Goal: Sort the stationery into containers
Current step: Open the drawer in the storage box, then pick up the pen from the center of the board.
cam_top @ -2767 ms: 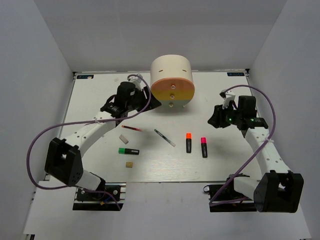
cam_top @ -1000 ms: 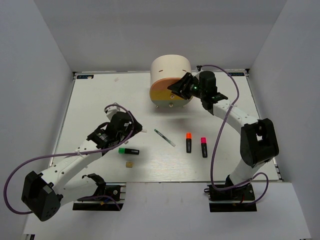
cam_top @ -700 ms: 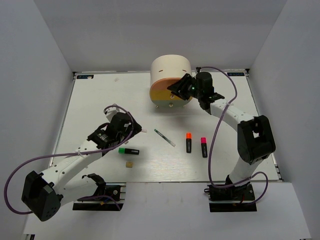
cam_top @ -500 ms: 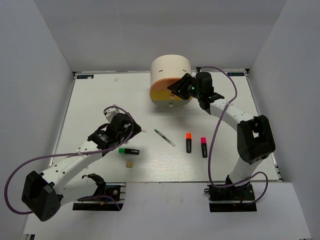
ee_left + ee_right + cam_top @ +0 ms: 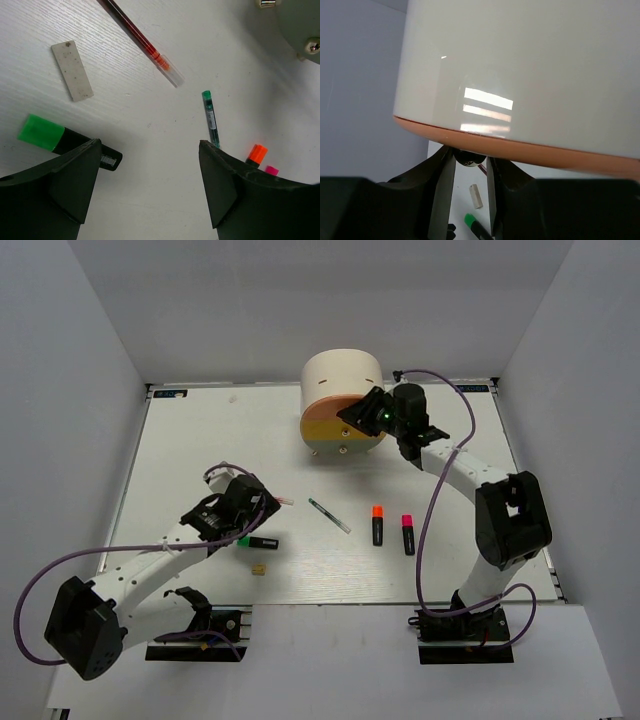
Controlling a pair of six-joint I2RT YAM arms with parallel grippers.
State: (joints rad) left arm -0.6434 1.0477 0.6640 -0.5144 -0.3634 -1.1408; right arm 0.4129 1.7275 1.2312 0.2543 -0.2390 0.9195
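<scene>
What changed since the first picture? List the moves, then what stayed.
The left gripper drew back from beside the drawer unit toward its own base and now hangs open over the eraser and red pen. The right gripper swung left to the unit and closed on the top drawer's knob. The drawers remain shut, and no stationery has moved.

A white, wood-grained tabletop point(image 5: 200, 440) stands enclosed on three sides by plain pale grey walls point(image 5: 60, 390), under even light.
</scene>
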